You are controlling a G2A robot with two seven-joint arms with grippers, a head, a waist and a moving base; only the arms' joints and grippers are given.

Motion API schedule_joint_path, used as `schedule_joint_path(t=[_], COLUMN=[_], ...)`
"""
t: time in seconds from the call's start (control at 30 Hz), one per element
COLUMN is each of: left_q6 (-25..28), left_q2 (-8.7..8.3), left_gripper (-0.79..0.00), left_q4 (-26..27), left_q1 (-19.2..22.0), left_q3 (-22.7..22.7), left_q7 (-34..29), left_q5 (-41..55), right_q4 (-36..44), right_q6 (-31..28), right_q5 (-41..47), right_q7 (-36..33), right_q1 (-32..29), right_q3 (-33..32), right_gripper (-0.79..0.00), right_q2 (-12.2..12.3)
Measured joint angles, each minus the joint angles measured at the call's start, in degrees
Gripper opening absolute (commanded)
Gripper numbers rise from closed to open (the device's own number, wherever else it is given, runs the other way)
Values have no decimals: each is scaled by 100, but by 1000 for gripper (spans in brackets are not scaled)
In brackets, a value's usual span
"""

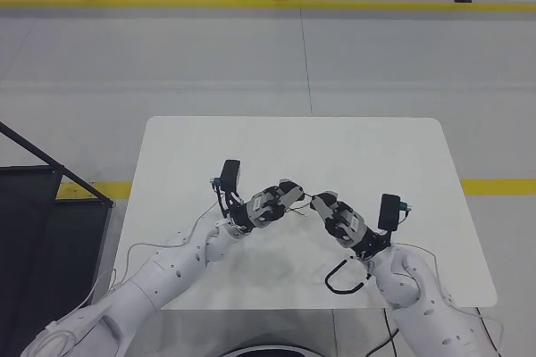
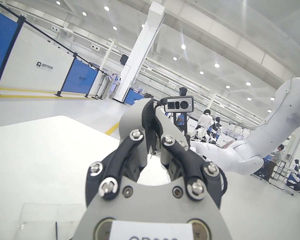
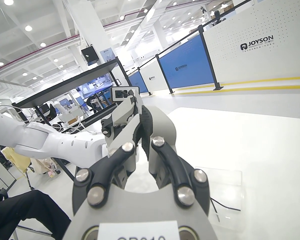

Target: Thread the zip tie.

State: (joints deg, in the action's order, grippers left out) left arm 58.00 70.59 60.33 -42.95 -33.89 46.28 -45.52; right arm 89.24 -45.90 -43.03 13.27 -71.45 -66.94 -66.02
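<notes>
Left gripper [image 2: 150, 108] and right gripper [image 3: 142, 116] stand nearly tip to tip above the middle of the white table [image 1: 188, 152]. Both jaws are closed, pads pressed together. Black zip tie [image 1: 301, 200] spans the short gap between them, one end pinched in each. Clear sheet [image 3: 220, 176] lies flat on the table nearby.

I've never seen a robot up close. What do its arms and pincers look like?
The left arm and right arm are smooth white shells with thin white wires alongside; a black cable loops by the right wrist. Each wrist carries a small black camera. The jaws are pale grey with black ribbed pads, black link bars, silver bolts and a white label.
</notes>
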Motion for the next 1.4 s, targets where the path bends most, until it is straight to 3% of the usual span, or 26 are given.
schedule_joint_path(t=[0.17,0.3,0.47,0.8,0.97,1.17,1.4], left_q6=[-123,-174,-67,-71,-177,-17,0], left_q2=[-98,-272,-474,-476,-441,-473,-652], left_gripper=[-785,-785,-785,-785,-785,-785,-785], left_q4=[-30,142,448,458,476,347,545], left_q1=[37,-52,-261,-272,-414,-507,-730], left_q3=[-362,-786,-1345,-1353,-1383,-1664,-2025], left_q7=[-111,-399,-773,-783,-1178,-1585,-2327], left_q5=[-785,-1339,-1301,-1295,-860,-295,72], right_q4=[204,536,859,858,1034,1439,1690], right_q6=[-233,-391,-108,-101,-81,465,1818], right_q5=[-583,-1391,-1973,-1972,-2193,-2959,-3323], right_q7=[-26,-249,-764,-766,-891,-1809,-3936], right_q1=[-105,-321,-498,-498,-485,-380,88], right_q3=[-251,-538,-638,-637,-546,-122,627], right_gripper=[0,0,0,0,0,0,0], right_q2=[57,143,189,189,189,155,-1])
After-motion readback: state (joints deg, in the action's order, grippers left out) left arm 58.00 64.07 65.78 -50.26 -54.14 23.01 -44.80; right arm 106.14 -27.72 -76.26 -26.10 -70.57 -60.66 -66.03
